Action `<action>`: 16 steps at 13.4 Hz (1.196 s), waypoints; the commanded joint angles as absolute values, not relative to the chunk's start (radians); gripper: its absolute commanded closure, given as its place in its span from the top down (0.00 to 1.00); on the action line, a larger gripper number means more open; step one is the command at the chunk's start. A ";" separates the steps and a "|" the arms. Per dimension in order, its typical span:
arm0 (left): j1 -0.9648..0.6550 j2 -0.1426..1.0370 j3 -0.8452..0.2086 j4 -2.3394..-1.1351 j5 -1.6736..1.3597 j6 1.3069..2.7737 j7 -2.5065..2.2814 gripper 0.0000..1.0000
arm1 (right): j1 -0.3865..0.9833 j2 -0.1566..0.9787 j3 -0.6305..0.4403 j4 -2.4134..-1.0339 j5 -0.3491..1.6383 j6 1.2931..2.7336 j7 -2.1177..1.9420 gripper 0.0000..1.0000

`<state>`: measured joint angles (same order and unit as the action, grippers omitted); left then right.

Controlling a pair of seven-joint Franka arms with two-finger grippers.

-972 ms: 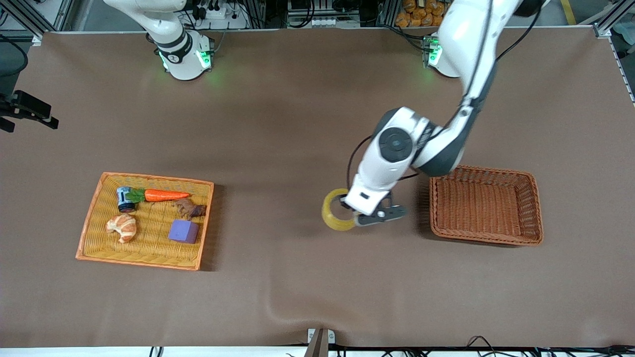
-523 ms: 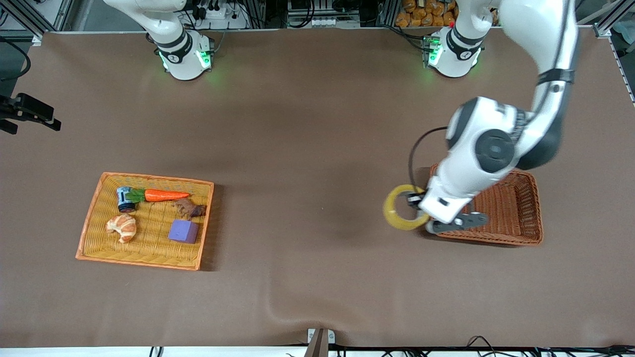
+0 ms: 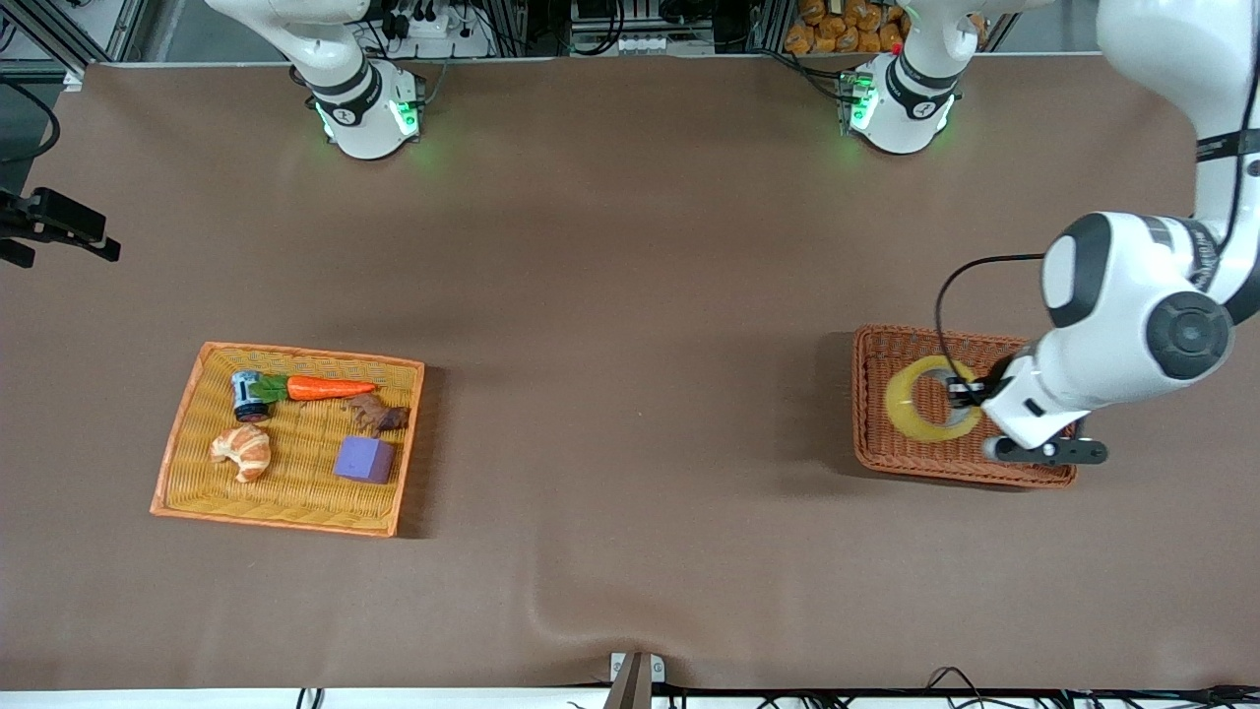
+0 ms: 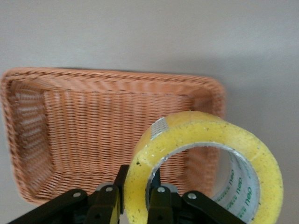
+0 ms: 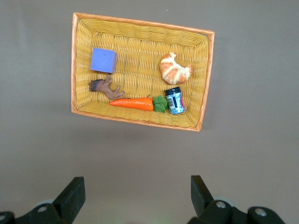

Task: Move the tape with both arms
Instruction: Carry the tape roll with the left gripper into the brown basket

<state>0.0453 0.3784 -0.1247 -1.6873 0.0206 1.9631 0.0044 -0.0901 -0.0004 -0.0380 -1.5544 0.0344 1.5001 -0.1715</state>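
Note:
The tape, a yellowish ring-shaped roll, hangs from my left gripper over the inside of the brown wicker basket at the left arm's end of the table. In the left wrist view the left gripper is shut on the wall of the tape, one finger inside the ring and one outside, with the basket below. My right gripper is open and empty, held high over bare table, and the right arm waits.
A yellow wicker tray at the right arm's end holds a carrot, a croissant, a purple cube, a small can and a brown toy. The tray also shows in the right wrist view.
My left arm has carried the tape from over the middle of the table toward its own end, to over the brown basket. The right arm has not visibly moved.

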 commanded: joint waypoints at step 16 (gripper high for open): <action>0.212 0.476 -0.140 -1.786 0.011 2.297 0.423 1.00 | -0.146 0.008 -0.034 -1.552 0.044 1.496 -0.218 1.00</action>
